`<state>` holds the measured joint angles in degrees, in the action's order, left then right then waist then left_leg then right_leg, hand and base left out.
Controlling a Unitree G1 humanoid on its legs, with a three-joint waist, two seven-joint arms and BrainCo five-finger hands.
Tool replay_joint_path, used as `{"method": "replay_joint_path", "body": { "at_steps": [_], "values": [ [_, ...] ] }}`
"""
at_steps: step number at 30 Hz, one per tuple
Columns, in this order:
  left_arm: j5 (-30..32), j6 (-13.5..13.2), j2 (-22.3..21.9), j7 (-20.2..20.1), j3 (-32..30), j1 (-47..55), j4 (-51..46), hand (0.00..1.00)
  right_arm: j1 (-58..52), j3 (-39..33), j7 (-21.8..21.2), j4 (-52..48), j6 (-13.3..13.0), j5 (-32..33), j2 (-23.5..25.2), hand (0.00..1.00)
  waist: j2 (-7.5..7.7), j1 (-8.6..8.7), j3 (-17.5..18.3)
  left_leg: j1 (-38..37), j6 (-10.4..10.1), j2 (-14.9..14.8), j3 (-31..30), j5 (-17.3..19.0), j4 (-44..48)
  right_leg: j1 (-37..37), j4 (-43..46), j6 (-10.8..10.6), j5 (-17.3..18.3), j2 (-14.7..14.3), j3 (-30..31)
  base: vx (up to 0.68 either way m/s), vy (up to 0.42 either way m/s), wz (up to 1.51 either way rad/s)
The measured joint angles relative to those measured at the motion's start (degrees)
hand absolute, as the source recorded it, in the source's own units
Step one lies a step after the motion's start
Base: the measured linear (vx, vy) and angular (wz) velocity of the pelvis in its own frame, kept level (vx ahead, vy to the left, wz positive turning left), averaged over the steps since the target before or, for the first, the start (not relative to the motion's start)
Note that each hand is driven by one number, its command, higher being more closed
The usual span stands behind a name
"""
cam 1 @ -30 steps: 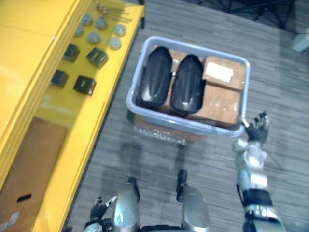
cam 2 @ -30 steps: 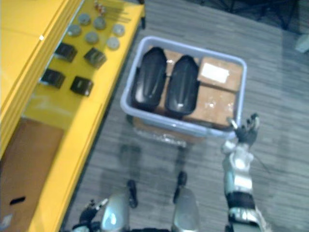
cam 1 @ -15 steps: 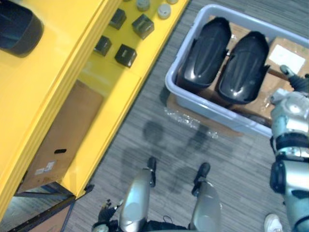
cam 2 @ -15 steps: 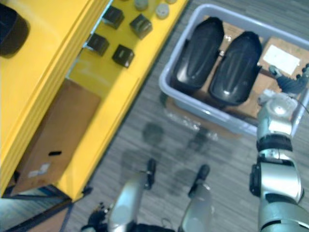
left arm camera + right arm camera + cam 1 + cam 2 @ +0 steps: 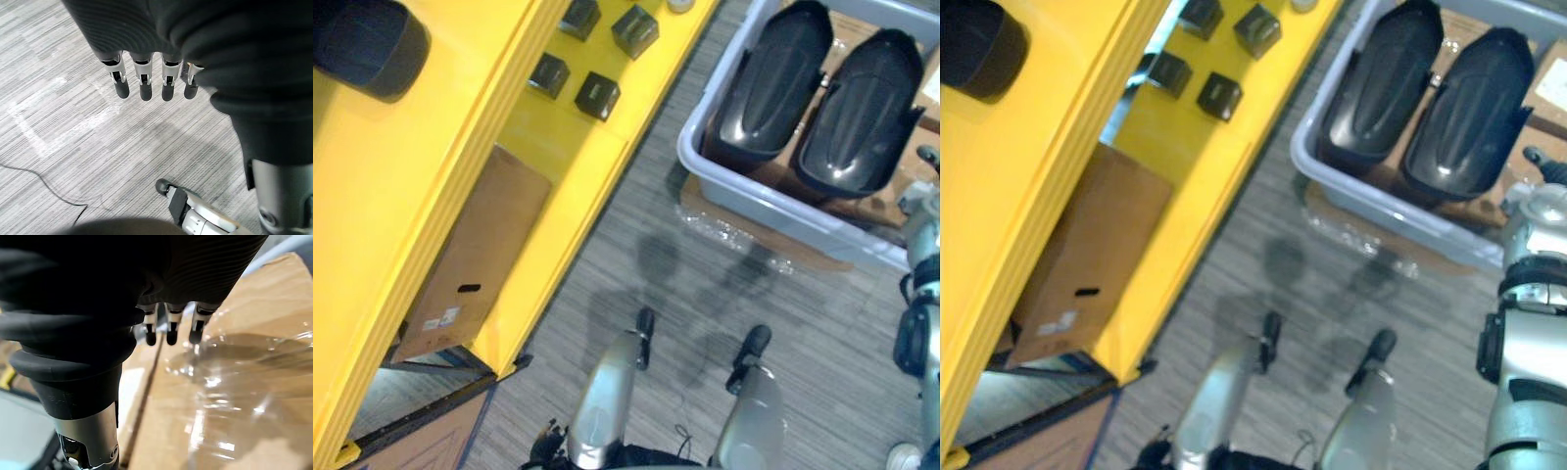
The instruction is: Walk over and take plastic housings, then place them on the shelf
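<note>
A grey striped carpet floor (image 5: 636, 294) is seen from above, and a big yellow shelf (image 5: 460, 147) is stood along one side of it. A pale grey tub (image 5: 754, 191) is set on the floor beside the shelf. Shiny clear wrap (image 5: 734, 233) is spread under the tub's near edge.

Two black plastic shells are laid in the tub, side by side with a gap between them. Both are tilted up on the brown boxes (image 5: 1552, 83) packed under and beside them. The first shell (image 5: 775, 83) is found at the end of the tub nearest the shelf. The second shell (image 5: 864, 103) is placed next to it, closer to the middle of the tub.

A dark rounded thing (image 5: 367, 44) is seen on the shelf's top board. Small dark blocks (image 5: 597, 95) are laid out on a lower board. A brown cardboard box (image 5: 475, 255) is tucked into the shelf below the top board.

The right hand (image 5: 1549, 171) is held at the tub's near rim, at the end far from the shelf. Its fingers (image 5: 169, 333) are hung straight and loose over a box with shiny tape, and nothing is held in them.

The left hand (image 5: 143, 81) is held low over the bare floor. Its fingers (image 5: 167, 81) are straight and loose too, and nothing is held.
</note>
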<state>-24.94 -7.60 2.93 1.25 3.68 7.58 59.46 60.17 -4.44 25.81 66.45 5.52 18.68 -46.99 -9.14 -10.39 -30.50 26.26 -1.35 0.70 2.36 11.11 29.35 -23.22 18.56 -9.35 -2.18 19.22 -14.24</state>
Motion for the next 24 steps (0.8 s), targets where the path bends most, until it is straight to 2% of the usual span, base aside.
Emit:
{"method": "replay_joint_path", "body": {
  "at_steps": [2,4,5,8,11,19,24],
  "values": [
    [0.0,0.0,-0.2,-0.3,0.1,0.0,0.3,0.00,0.2,0.2,-1.3,0.6,0.7,-1.6,-0.7,0.00,-0.28,-0.32,0.2,0.0,0.0,0.1,0.0,-0.1,-0.1,0.0,0.0,0.0,0.0,0.1,0.0,0.00,0.000,0.00],
    [-0.6,-0.2,-0.4,-0.4,0.9,0.0,0.2,0.00,0.9,1.0,-2.3,2.1,1.2,-2.3,-2.0,0.00,-1.16,-1.04,0.8,0.2,0.0,0.1,0.0,-0.1,-0.1,-0.2,0.0,0.0,0.0,0.1,0.0,0.00,0.008,0.02],
    [-1.8,-0.3,-0.8,-0.7,1.5,0.0,0.3,0.00,1.1,2.1,-2.5,2.4,1.2,-3.8,-2.9,0.00,-2.07,-1.47,1.4,0.6,0.1,0.3,-0.2,-0.1,-0.1,-0.5,0.0,0.0,0.0,0.2,-0.1,0.01,0.017,0.09],
    [-2.2,-0.3,-1.3,-1.7,2.2,0.1,0.4,0.00,1.9,2.6,-2.8,2.5,0.7,-5.8,-3.5,0.00,-3.48,-1.54,2.3,1.3,0.1,0.8,-0.6,-0.8,-0.9,-1.1,0.1,0.0,0.0,0.8,-0.8,0.01,0.008,0.11],
    [-2.2,-0.3,-1.3,-2.1,2.6,0.1,0.5,0.00,2.2,5.0,-3.3,2.4,-0.7,-6.1,-3.9,0.00,-3.70,-1.67,2.5,1.3,0.1,0.8,-0.9,-0.8,-0.8,-1.0,0.1,0.0,0.0,0.7,-1.1,0.00,0.001,0.04],
    [-2.3,-1.6,-1.3,-2.7,3.5,0.1,0.5,0.00,3.5,8.4,-3.2,1.2,-0.9,-6.2,-4.0,0.00,-3.93,-3.05,2.7,1.9,0.1,0.8,-1.5,-0.8,-0.7,-1.0,0.0,0.2,0.1,0.8,-1.8,0.00,0.006,0.02],
    [-2.4,-2.2,-1.7,-2.7,3.8,0.0,0.5,0.00,3.7,10.2,-1.8,-1.2,-2.3,-6.1,-4.0,0.00,-4.53,-3.83,3.1,1.9,0.1,0.8,-1.8,-0.8,-0.7,-0.8,-0.1,0.3,0.2,0.8,-2.2,0.00,0.002,0.01]
  ]
}}
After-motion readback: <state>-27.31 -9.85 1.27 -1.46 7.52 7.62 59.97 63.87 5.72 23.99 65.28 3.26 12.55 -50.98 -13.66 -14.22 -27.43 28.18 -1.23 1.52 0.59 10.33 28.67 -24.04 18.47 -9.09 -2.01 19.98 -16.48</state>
